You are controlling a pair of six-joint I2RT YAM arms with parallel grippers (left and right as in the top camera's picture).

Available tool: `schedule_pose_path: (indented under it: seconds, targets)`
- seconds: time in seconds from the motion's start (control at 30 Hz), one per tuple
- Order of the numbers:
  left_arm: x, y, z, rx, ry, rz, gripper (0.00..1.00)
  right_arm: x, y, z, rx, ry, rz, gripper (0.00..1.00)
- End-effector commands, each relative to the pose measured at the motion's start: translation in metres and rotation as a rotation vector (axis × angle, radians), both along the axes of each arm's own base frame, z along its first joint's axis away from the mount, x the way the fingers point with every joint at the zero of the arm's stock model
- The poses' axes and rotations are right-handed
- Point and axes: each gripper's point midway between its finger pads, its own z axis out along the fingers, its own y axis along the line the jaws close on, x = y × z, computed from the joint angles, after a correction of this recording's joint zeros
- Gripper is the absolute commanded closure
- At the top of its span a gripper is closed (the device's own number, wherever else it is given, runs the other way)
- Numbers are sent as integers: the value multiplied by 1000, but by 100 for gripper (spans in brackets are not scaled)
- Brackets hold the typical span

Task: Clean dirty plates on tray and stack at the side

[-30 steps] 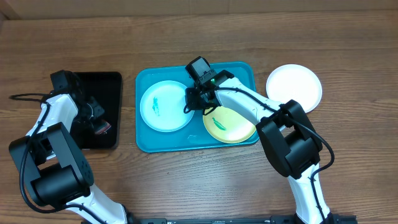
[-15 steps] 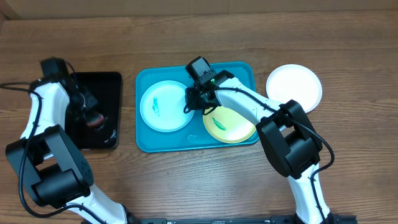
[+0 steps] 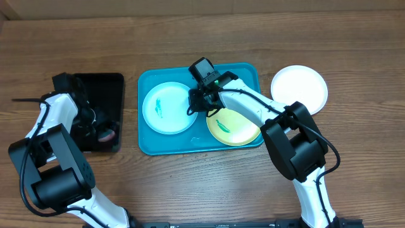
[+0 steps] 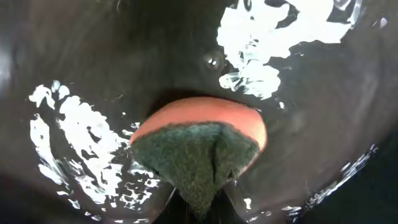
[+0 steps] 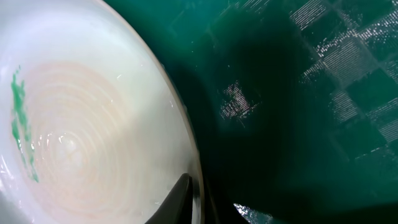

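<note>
The turquoise tray (image 3: 247, 73) holds a pale blue plate (image 3: 166, 109) with a teal smear on its left side and a yellow-green plate (image 3: 237, 126) with a green smear on its left. A white plate (image 3: 299, 88) lies on the table to the right of the tray. My right gripper (image 3: 195, 102) is shut on the pale blue plate's right rim; the right wrist view shows the rim (image 5: 93, 124) between the fingers (image 5: 196, 199) above the tray floor (image 5: 298, 93). My left gripper (image 3: 101, 132) is shut on an orange and green sponge (image 4: 199, 149), fingers (image 4: 199, 208) low over the wet black tray.
The black tray (image 3: 107, 85) stands left of the turquoise tray, and its wet floor fills the left wrist view (image 4: 93, 50). A black cable runs off the left arm toward the table's left edge. Bare wooden table lies in front of and behind both trays.
My left arm swung back and to the left over the black tray, then came forward and down again with the sponge. The right arm and the plates have not moved.
</note>
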Motion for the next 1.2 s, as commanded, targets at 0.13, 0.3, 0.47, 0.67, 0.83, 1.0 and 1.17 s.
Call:
schedule_pose_path:
  seconds: [0.13,0.3,0.47,0.67,0.83,1.0,1.17]
  targets:
    - [67,-14,124,-84,-285,-52,96,-8,-12,-21,-66,30,-7,90]
    - [82,-65,160,-262,-385,-143,96,-8,-12,-21,-65,29,-7,90]
    - [79,-118,141,-302,-327,-256,96,-8,-12,-21,-64,29,-7,90]
    - [84,-195,102,-263,-321,-387,96,-8,-12,-21,-65,29,-7,90]
    - [80,-223,69,-122,-307,-353,96,-10,-13,-22,-70,35,-7,90]
    - [74,-226,50,25,-307,-379,96,-10,-13,-22,-71,38,-7,90]
    - [72,-222,38,45,-313,-352,96,-10,-13,-22,-71,37,-7,90]
